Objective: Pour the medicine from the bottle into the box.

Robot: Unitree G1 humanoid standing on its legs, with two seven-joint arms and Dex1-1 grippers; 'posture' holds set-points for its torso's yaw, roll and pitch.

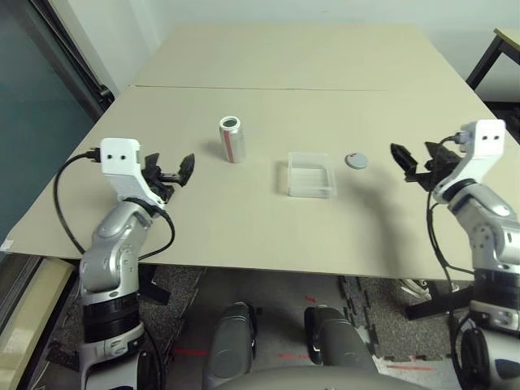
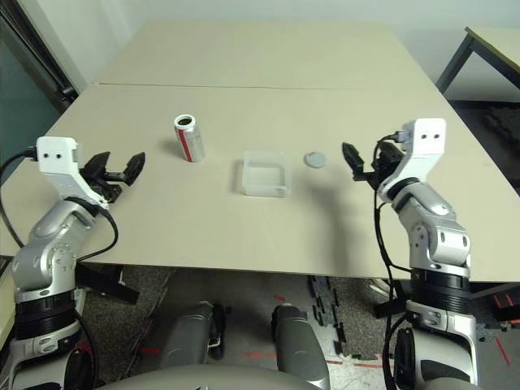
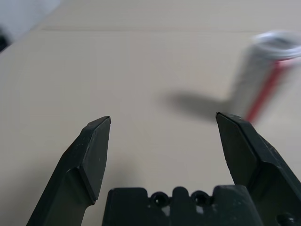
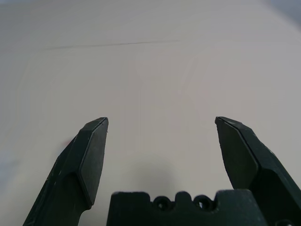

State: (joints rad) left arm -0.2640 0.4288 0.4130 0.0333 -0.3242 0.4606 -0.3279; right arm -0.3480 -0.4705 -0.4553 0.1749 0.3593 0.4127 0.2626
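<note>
Item: silvery-grey cylindrical metal bottle with a red stripe (image 1: 231,140), upright, open-topped, upper left of centre in the left eye view.
Item: shallow clear plastic box with rounded corners (image 1: 311,175), near the middle of the frame, apart from the bottle.
Item: flat grey round cap (image 1: 356,161), loose, just beside the box on its right.
Item: my black two-fingered left gripper (image 3: 163,115), left of the bottle, jaws spread, pinching nothing.
Item: my black two-fingered right gripper (image 4: 162,118), right of the cap, jaws spread and empty.
Item: pale beige table (image 1: 268,236), beneath all.
Step in hand, as I judge it: the start, fetching the bottle. Next move: I bring my left jaws around its side, keeping it upright.
Obscured: the medicine, too deep in the dark mouth to tell; the bottle's edge, cut off at upper right in my left wrist view.
</note>
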